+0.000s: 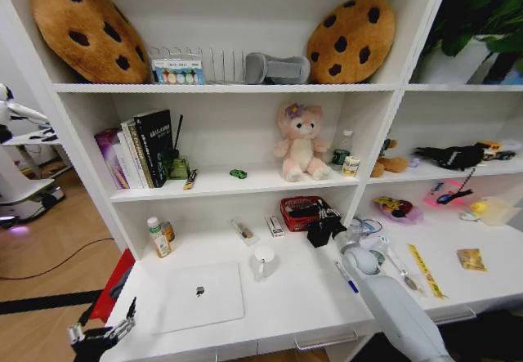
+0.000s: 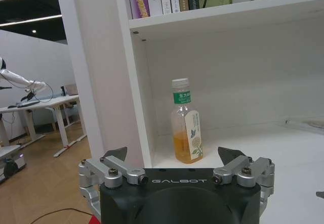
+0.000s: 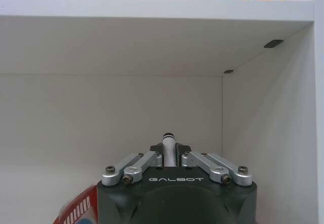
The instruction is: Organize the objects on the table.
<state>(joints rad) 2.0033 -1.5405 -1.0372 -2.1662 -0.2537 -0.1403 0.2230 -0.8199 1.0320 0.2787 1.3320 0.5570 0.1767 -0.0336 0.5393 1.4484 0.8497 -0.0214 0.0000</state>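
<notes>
1. White table (image 1: pixel 310 297) carries a laptop (image 1: pixel 200 297) near its front edge.
2. Left gripper (image 1: pixel 102 337), fingers apart, hangs off the table's left corner.
3. Right gripper (image 3: pixel 170 152) clamps a pen (image 3: pixel 168 148) beside the red basket (image 1: pixel 299 212).

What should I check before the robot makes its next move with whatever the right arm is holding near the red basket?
1. Hold: right gripper has its jaws shut on a slim white stick with a dark tip: ok.
2. Drop spot: the red basket sits low and to one side of that gripper; whether the stick hangs over it: cannot tell.
3. Left gripper waits, jaws open, off the table's front left corner, touching nothing: ok.
4. Laptop lies flat and closed, away from both arms: ok.
5. Blue pen lies loose on the table next to the right arm: not ok.
</notes>
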